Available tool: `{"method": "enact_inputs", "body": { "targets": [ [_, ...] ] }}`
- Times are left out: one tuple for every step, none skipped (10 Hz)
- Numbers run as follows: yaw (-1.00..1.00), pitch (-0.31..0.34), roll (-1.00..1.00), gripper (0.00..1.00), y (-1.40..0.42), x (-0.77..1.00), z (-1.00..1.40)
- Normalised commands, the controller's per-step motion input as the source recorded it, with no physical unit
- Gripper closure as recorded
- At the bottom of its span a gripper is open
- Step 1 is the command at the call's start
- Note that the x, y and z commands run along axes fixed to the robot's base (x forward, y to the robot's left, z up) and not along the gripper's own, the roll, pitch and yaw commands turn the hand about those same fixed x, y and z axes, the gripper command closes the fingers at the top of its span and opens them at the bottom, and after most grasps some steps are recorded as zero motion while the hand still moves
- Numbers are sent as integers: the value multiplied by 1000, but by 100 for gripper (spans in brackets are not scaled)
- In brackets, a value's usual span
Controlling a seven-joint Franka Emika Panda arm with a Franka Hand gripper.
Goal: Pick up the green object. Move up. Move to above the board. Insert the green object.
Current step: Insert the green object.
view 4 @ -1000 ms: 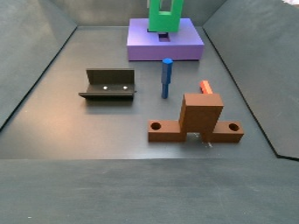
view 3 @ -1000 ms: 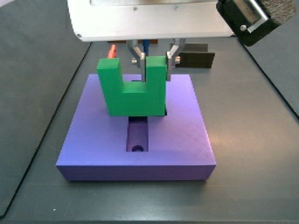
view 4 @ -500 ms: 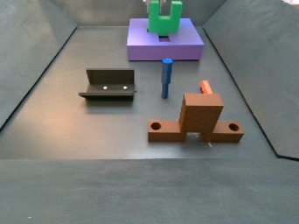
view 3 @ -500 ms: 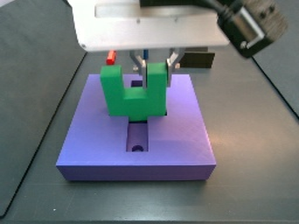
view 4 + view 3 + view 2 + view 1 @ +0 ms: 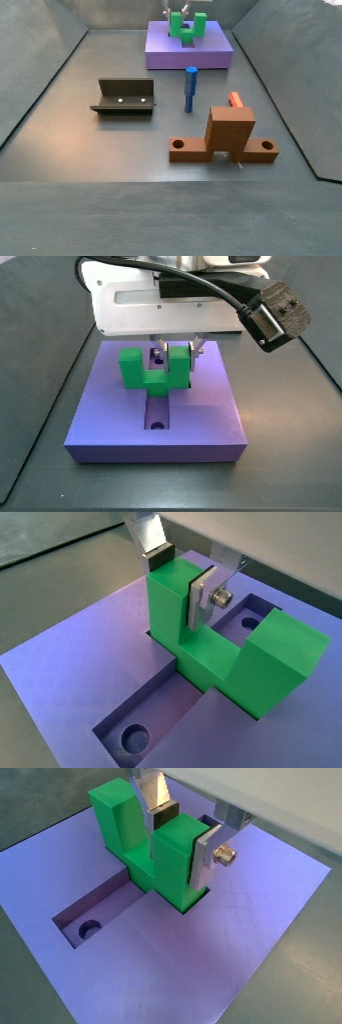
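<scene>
Wrist views: gripper (image 5: 183, 830) clamps green object (image 5: 150, 848) seated in board (image 5: 254, 958).

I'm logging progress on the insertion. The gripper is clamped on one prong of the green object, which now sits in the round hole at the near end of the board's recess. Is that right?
Not quite. The gripper does clamp one prong of the green object, but its base sits in the middle of the board's recess. Both wrist views show the round hole uncovered, clear of the block.

Even, diffuse light is seen throughout; a soft sheen is cast on the board (image 5: 254, 928) in both wrist views. The gripper (image 5: 175, 353) is rendered sharply; shadows are faint.
</scene>
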Motion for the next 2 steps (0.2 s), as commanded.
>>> {"method": "enact_inputs", "body": {
  "targets": [
    [0,30,43,100,0,43,-114],
    [0,0,0,100,0,0,0]
  ]
}}
